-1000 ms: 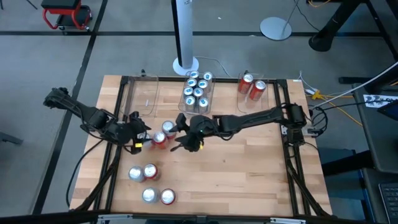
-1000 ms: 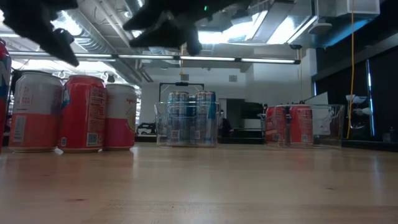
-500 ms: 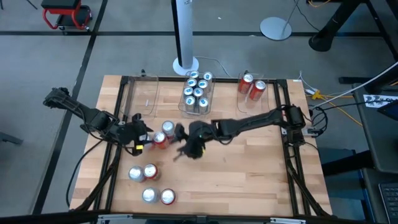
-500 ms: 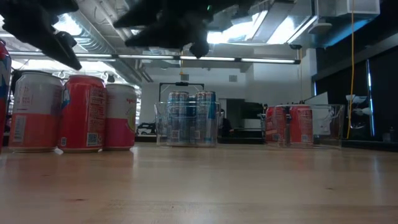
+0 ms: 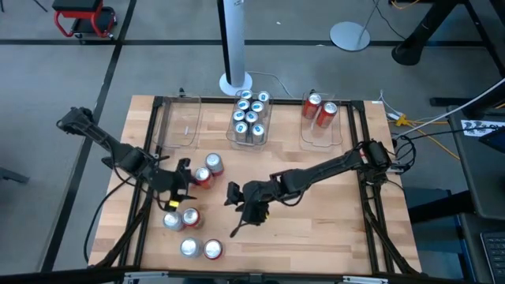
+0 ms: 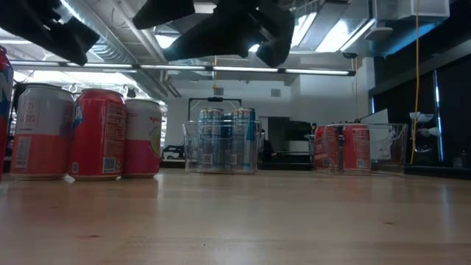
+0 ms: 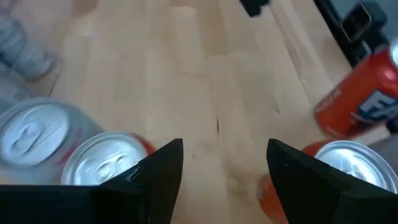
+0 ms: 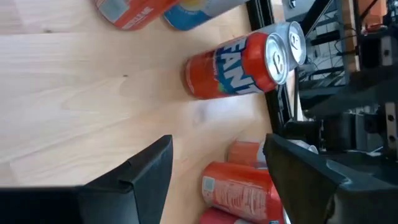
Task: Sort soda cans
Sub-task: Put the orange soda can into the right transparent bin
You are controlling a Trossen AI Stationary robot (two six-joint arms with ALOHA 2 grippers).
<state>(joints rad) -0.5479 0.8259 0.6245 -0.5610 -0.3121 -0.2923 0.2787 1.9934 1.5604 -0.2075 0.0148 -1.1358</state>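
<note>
Soda cans: six loose cans are seen on the wooden tabletop (image 5: 316, 213) in the left half of the high view. Four stand in the lower left: a silver-topped can (image 5: 173, 220) beside a red can (image 5: 190, 218), and below them a second silver-topped can (image 5: 188, 248) beside a second red can (image 5: 212, 249). Two more, a red one (image 5: 203, 177) and a paler one (image 5: 213, 163), are placed just left of centre.

Left gripper (image 5: 178, 184): held over the tabletop at centre left, between the pair at centre and the group of four. Its fingers (image 7: 158, 177) are shown spread in the left wrist view, with nothing between them; can tops are seen on either side below.

Clear bins: three are lined along the upper edge of the tabletop. The left bin (image 5: 183, 126) is seen without cans. The middle bin (image 5: 251, 118) is filled with blue-and-white cans (image 5: 247, 114). The right bin (image 5: 322, 126) is occupied by two red cans (image 5: 319, 110).

Right gripper (image 5: 235, 211): placed at lower centre of the high view, just right of the group of four, clear of every can. Its fingers (image 8: 140, 171) are shown spread and empty in the right wrist view, where red cans are seen beyond.

In the low view, a red can is seen standing upright between two part-white cans at left.
</note>
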